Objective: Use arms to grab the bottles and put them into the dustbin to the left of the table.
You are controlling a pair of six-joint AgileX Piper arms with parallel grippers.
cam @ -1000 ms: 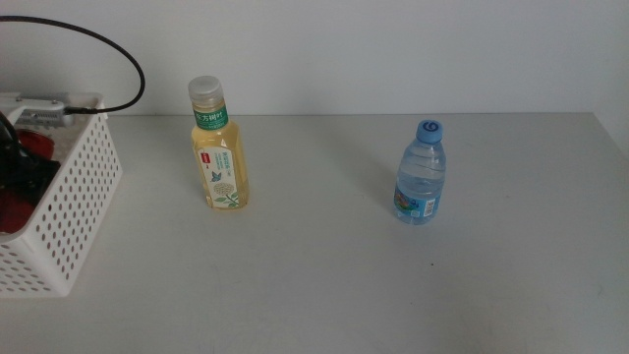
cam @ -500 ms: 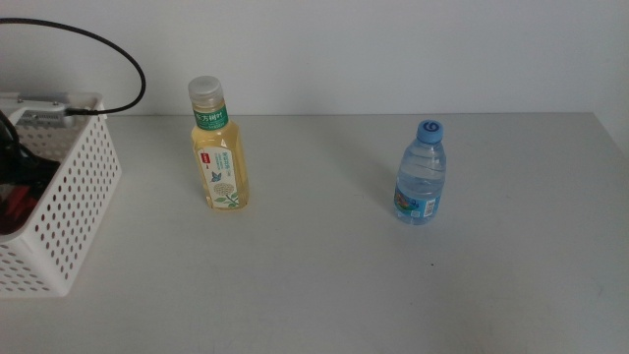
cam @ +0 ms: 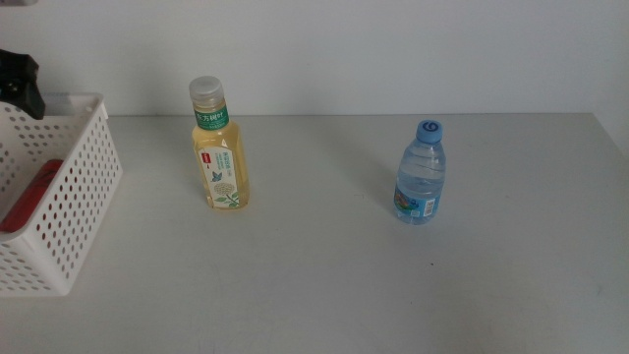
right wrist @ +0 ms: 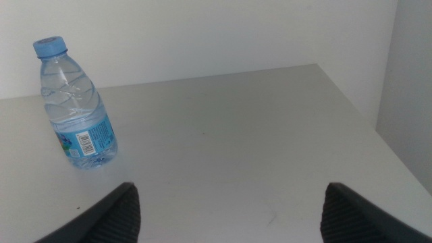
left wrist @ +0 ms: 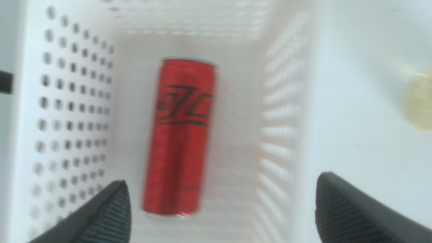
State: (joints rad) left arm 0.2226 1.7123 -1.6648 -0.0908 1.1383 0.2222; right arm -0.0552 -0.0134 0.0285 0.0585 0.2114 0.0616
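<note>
**Observer:** What have you got, nearest first?

**Operator:** My right gripper (right wrist: 226, 212) waits low at the table's near right, jaws spread wide, nothing between them. Ahead of it stands the water bottle (cam: 421, 172), upright on the table (cam: 324, 285), right of centre, blue cap on. Farther and to the left is the tea bottle (cam: 217, 147), also upright, well apart from the water bottle.

**Observer:** And the bin?

**Operator:** The dustbin (cam: 74, 187) sits at the table's left edge, and the red soda can (left wrist: 179, 135) lies on its side on the bin floor. My left gripper (left wrist: 219, 209) hangs above the bin looking straight down into it, jaws wide apart and empty. In the middle view I see only a dark bit of that arm (cam: 18, 79) at the far left.

**Observer:** How will the bottles handle?

**Operator:** I'd judge both are thin plastic, smooth and a little slippery. The water bottle looks nearly full, so some weight, and its ribbed wall may give under a hard squeeze. I'd take it across the body just above the label. The tea bottle is taller and would tip more easily, so I'd grip mid-label, not the neck.
</note>
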